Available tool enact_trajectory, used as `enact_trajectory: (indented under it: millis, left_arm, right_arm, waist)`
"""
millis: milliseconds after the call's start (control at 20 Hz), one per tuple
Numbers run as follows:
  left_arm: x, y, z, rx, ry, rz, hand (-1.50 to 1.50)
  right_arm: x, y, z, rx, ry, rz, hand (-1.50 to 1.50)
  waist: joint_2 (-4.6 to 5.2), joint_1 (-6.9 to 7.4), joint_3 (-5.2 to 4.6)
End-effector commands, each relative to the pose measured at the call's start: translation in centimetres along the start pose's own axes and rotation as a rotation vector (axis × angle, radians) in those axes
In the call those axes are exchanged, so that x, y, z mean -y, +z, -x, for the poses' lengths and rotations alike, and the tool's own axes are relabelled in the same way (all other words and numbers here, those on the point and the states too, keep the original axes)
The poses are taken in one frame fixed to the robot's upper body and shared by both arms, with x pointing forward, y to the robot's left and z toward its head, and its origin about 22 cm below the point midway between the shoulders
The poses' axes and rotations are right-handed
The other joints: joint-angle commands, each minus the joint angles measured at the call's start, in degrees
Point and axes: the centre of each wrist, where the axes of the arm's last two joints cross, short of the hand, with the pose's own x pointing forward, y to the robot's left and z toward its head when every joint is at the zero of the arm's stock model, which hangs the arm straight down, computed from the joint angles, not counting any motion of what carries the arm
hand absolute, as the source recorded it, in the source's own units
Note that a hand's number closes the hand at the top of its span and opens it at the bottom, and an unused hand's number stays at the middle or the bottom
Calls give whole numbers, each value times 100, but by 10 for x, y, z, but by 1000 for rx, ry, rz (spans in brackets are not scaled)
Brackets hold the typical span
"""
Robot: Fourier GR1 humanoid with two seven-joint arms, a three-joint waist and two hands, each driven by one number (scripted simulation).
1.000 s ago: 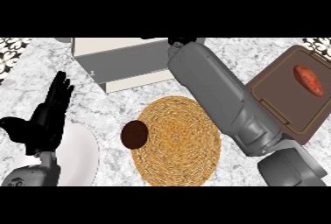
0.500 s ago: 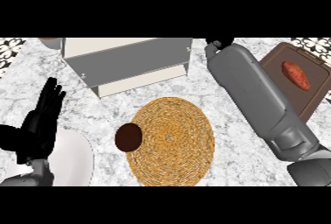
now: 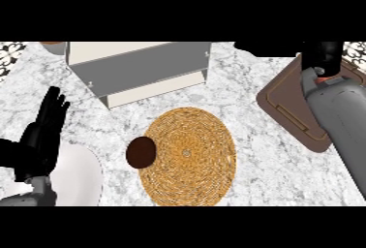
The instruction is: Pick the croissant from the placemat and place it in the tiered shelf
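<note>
Over the last second the right robot hand (image 3: pixel 320 54) has swung from the tiered shelf (image 3: pixel 136 68) over the brown tray, where a reddish item lies mostly hidden. Its grip cannot be told; no pickup of the croissant seems near. The left robot hand (image 3: pixel 44 128) rests spread.

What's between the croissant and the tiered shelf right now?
Nothing visible. The croissant sits at the placemat's left edge, and only bare counter lies between it and the tiered shelf behind it.
</note>
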Motion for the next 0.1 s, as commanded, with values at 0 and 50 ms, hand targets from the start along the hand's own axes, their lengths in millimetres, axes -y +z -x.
enact_trajectory:
  millis: [0, 50]
  left_arm:
    - [1, 0, -6, 26, -19, 22, 0]
    - [-1, -13, -3, 10, 12, 16, 0]
  right_arm:
    - [44, 13, 7, 6, -8, -3, -150]
    - [57, 18, 0, 32, -15, -18, -150]
  waist:
    - [33, 111, 0]
    - [34, 77, -1]
